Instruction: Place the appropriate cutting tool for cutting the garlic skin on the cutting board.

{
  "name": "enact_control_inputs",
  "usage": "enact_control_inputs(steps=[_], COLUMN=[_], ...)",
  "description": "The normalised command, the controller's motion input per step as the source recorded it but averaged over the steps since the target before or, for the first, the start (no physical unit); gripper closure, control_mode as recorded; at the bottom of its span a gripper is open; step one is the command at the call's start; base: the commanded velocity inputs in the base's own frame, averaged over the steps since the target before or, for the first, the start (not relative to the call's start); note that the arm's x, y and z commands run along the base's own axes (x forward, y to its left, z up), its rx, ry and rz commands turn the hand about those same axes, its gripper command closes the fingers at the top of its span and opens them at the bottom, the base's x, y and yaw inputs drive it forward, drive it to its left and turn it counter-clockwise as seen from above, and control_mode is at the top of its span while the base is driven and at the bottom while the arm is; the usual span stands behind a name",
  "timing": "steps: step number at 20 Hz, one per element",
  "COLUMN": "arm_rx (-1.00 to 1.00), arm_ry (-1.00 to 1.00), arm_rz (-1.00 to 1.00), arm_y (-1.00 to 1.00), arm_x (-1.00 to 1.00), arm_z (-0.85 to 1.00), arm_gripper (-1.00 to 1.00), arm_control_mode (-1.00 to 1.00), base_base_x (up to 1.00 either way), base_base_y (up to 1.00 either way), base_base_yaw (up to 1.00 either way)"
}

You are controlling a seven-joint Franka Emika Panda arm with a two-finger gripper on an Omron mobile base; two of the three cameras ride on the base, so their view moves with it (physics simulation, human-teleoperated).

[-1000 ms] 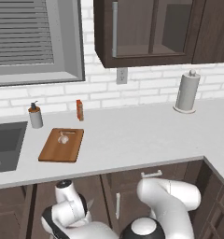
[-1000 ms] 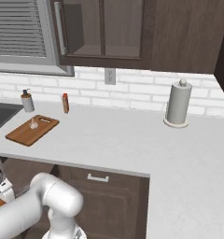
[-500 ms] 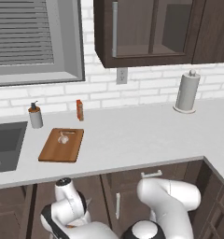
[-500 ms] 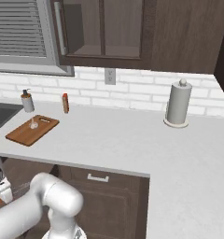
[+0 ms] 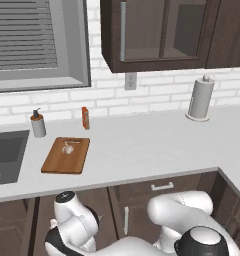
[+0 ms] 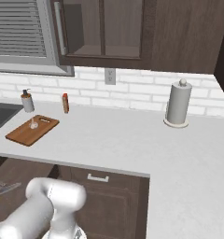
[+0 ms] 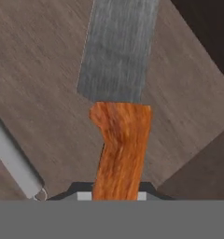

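Hand view: the gripper (image 7: 117, 196) is clamped on the knife (image 7: 118, 98), orange wood-grain handle near, brushed grey blade running far over a brown wooden surface.
A grey metal utensil (image 7: 13, 161) lies to the left. On the smooth white counter (image 5: 142, 145), the rounded brown board (image 5: 66, 155) carries the small pale garlic (image 5: 68, 148); farther back stand a soap bottle (image 5: 38, 123) and paper towel roll (image 5: 201, 98) against white brick.
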Motion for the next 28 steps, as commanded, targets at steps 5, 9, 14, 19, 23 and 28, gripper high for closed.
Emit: enact_control_inputs(steps=[5,9,14,19,23,28], arm_rx=[0.0,0.0,0.0,0.0,0.0,0.0], arm_ry=[-0.23,-0.2,-0.1,-0.02,0.01,0.0], arm_rz=[-0.19,-0.16,-0.15,-0.15,-0.15,-0.1], arm_y=[-0.1,-0.38,-0.42,-0.34,-0.25,-0.14], arm_x=[-0.56,-0.13,0.04,0.41,0.86,0.78], arm_z=[1.0,1.0,1.0,0.95,0.42,0.17], arm_gripper=[1.0,1.0,1.0,1.0,1.0,1.0], arm_control_mode=[-1.0,-1.0,-1.0,-1.0,-1.0,-1.0], base_base_x=[0.0,0.0,0.0,0.0,0.0,0.0], base_base_y=[0.0,0.0,0.0,0.0,0.0,0.0], base_base_yaw=[0.0,0.0,0.0,0.0,0.0,0.0])
